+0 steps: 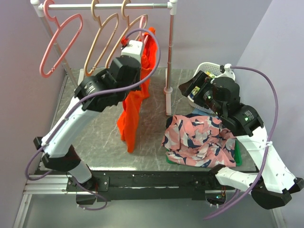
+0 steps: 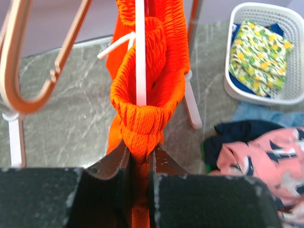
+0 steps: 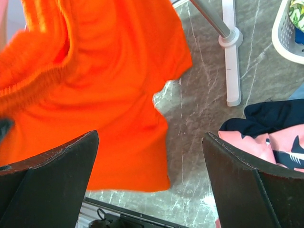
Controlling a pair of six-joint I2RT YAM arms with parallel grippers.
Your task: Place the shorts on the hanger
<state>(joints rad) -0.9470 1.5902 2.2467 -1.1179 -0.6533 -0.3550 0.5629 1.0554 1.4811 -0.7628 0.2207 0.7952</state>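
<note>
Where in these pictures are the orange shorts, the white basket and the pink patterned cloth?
Orange shorts (image 1: 131,116): top view, on the hanging leg.
White basket (image 2: 233,28): left wrist view, on its left wall.
Pink patterned cloth (image 1: 199,137): top view, middle of the heap.

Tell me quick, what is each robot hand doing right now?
Left gripper: closed, pinching the shorts by the waistband.
Right gripper: open, holding nothing.

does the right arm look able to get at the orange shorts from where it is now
Probably yes. The right gripper is open, and in its wrist view the shorts hang straight ahead with nothing in between. The rack post stands off to one side. The left gripper is shut on them.
</note>
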